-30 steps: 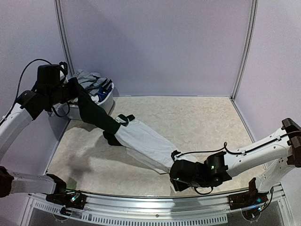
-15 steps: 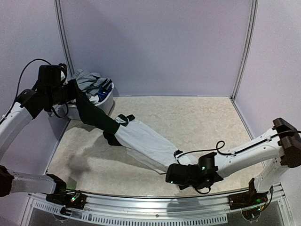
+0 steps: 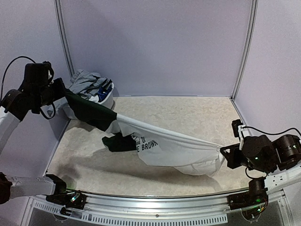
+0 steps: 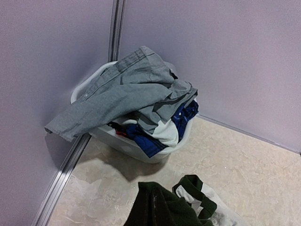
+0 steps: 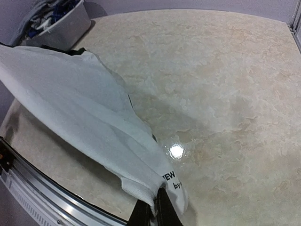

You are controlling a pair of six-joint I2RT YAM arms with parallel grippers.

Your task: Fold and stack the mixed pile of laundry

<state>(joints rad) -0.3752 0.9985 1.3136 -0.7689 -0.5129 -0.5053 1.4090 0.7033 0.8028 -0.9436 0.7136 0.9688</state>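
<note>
- Currently left claw [image 3: 61, 92] is pinching the T-shirt [image 3: 174, 148] by its green sleeve, far-left corner.
- Right claw [image 3: 225, 153] is clamping the white hem, near-right edge of worktop [image 3: 188, 113].

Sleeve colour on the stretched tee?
Dark green sleeve on the white T-shirt; shows best in the left wrist view.

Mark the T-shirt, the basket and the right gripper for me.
T-shirt [image 3: 178, 150]: top view, white body.
basket [image 4: 137, 150]: left wrist view, front wall.
right gripper [image 5: 151, 209]: right wrist view, between fingertips pinching the T-shirt.
</note>
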